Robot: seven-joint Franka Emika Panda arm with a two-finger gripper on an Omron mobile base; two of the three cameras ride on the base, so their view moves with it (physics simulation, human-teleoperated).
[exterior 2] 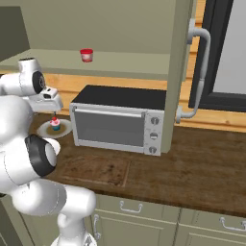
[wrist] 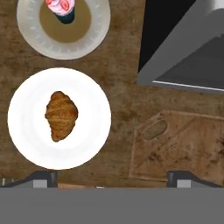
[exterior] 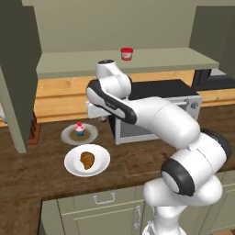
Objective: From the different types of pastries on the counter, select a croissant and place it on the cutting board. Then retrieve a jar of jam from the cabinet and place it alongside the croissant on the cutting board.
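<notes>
- Gripper (wrist: 112, 178) hangs high above the counter (exterior: 27, 174), jaws spread wide and empty, looking straight down.
- Cutting board (wrist: 183, 144) lies bare beside the toaster oven (exterior 2: 117, 120), ready for the pastry.
- Croissant (wrist: 61, 115) sits on its white plate (wrist: 26, 135).
- Jar of jam (exterior: 126, 53) waits on the cabinet shelf.

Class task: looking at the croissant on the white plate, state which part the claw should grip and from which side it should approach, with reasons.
Grip the croissant across its plump middle, coming straight down from above. It lies flat on the white plate, its tapered ends offer little hold, and the open claw probably spans the middle.
</notes>
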